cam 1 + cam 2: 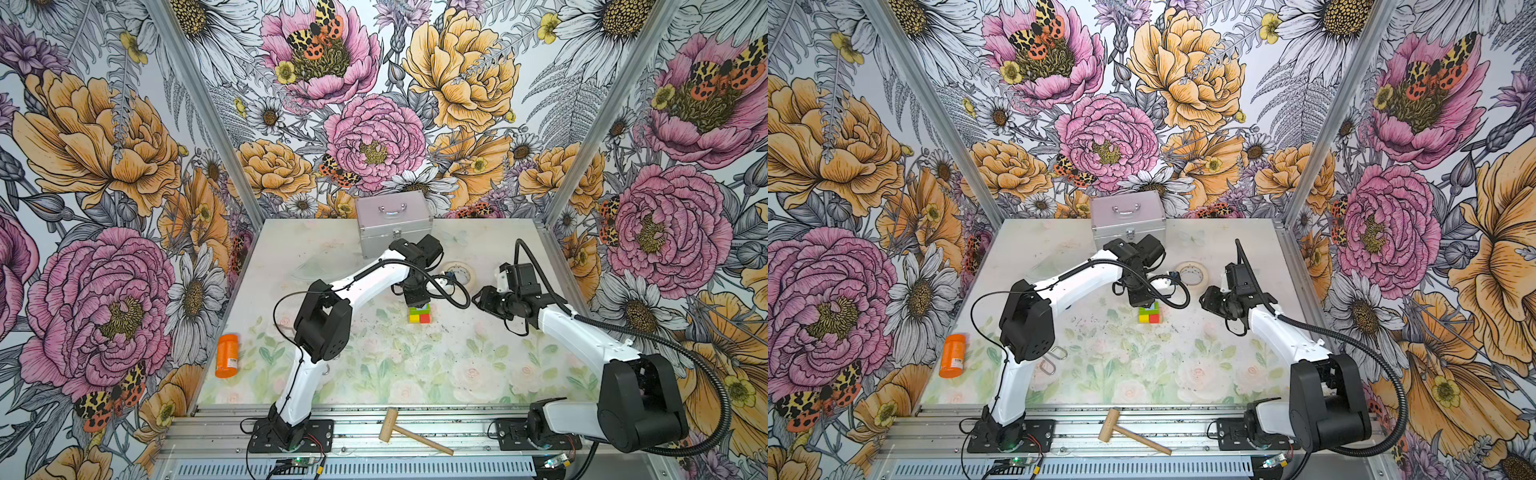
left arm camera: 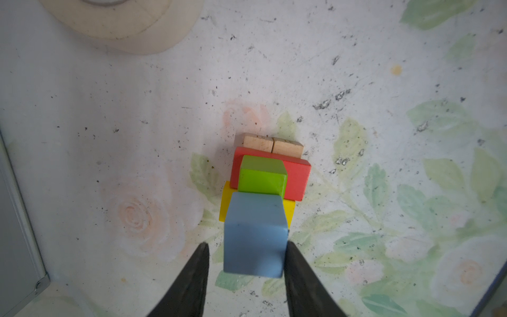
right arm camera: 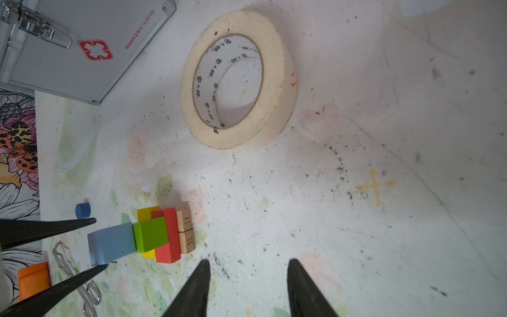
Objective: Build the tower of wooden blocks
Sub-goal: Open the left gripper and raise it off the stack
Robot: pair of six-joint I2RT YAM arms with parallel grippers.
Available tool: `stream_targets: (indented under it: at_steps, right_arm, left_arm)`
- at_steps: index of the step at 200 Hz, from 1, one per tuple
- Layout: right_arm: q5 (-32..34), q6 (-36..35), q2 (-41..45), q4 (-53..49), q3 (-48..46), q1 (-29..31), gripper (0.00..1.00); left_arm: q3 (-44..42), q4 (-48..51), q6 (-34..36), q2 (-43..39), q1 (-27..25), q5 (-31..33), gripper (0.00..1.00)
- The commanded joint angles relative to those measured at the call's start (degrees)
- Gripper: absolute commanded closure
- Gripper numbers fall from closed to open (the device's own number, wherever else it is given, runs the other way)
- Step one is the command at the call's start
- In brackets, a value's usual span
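the tower (image 1: pixel 419 313) stands on the counter (image 1: pixel 374 374) a little below the middle of the frame in both top views, in front of the metal case (image 1: pixel 395 226). the left wrist view looks down on its layers. two tan bars (image 2: pixel 273 145) lie side by side at the bottom, with a red bar (image 2: pixel 297 178) and a yellow bar (image 2: pixel 225 205) laid across them. a green bar (image 2: pixel 262 175) sits on those, and a light blue cube (image 2: pixel 255 236) sits on the green one.

the left end effector (image 2: pixel 247 245) hangs right over the tower with the cube between its fingers (image 2: pixel 301 274). it is released: one finger touches the cube's side and the other stands clear of it, with counter showing in the gap. the dark blue cylinder (image 3: pixel 82 210) sits on the counter near the tower, apart from it.

the right end effector (image 3: pixel 249 262) hovers to the right of the tower in the top views, well apart, released with nothing between its fingers. a roll of tape (image 3: pixel 277 71) lies flat between the case and the right arm. an orange bottle (image 1: pixel 227 355) lies on its side at the counter's left edge. a wooden mallet (image 1: pixel 409 432) rests on the rail at the bottom of the frame.
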State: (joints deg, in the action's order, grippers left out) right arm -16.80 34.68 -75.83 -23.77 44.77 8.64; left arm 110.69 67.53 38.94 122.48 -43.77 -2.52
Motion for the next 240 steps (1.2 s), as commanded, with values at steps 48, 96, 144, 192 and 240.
stream_targets:
  at_steps: [48,96,144,192,240]
  right_arm:
    - [-0.78,0.29,1.69,0.24,-1.00,-0.34,0.53]
    - [-1.00,0.56,2.57,0.19,-1.18,-0.32,0.52]
    - [-1.61,0.96,2.93,0.28,-0.62,-0.14,0.52]
    - [-2.21,0.86,1.19,0.21,3.16,2.06,0.62]
    - [-2.25,0.13,-5.91,0.23,11.13,6.69,0.81]
  left_arm:
    - [-1.02,-0.05,-0.97,-4.32,-0.75,0.21,0.52]
    - [-1.80,-0.03,-1.23,-6.23,-1.15,0.15,0.51]
    - [-2.59,-0.04,-3.56,-10.71,-1.08,0.63,0.51]
    - [-2.18,-0.50,-14.27,-17.53,3.27,-9.08,0.59]
    - [-18.04,-16.07,-28.23,-29.18,9.66,-17.41,0.84]
